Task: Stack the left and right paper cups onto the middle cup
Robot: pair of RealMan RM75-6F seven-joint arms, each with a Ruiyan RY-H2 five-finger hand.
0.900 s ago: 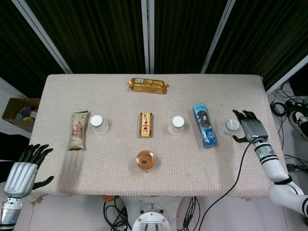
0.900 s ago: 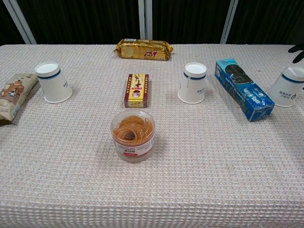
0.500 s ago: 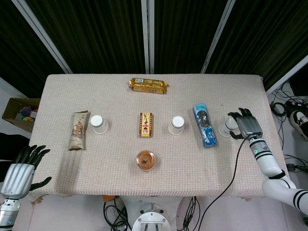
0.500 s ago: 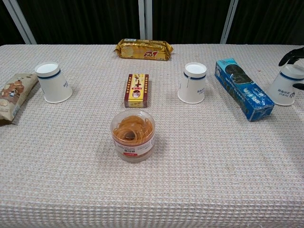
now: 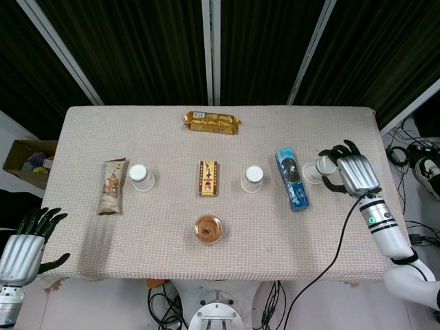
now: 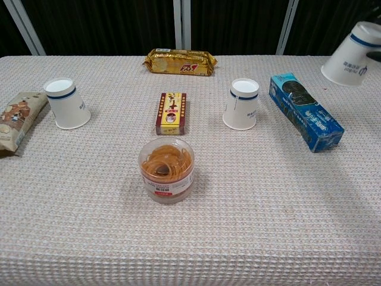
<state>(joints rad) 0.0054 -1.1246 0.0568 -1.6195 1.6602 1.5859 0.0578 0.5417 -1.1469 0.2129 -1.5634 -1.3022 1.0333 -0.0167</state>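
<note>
Cups are my business here, three white paper ones with blue bands. My right robot hand (image 5: 347, 173) grips the right cup (image 6: 352, 55), fingers curled around its side, and holds it tilted and lifted clear of the worktop (image 5: 137, 227), at the right end just beyond the blue biscuit pack (image 5: 291, 177). In the chest view only the cup shows, raised at the top right corner; my hand there is all but cut off by the edge.

The middle cup (image 5: 252, 178) stands upside down on the worktop, between the blue biscuit pack on its right and the small red and yellow box (image 5: 208, 178) on its left. The left cup (image 5: 141, 177) also stands upside down, well apart toward the left, just beside the brown snack packet (image 5: 112, 185).

My left robot hand (image 5: 26, 244) hangs off the near left corner of the worktop, fingers spread and holding nothing.

A round clear tub of rubber bands (image 6: 166, 169) sits near the front edge, in front of the small box. A gold biscuit pack (image 5: 212, 122) lies at the far side. A cardboard box (image 5: 24, 159) sits on the floor beyond the left end.
</note>
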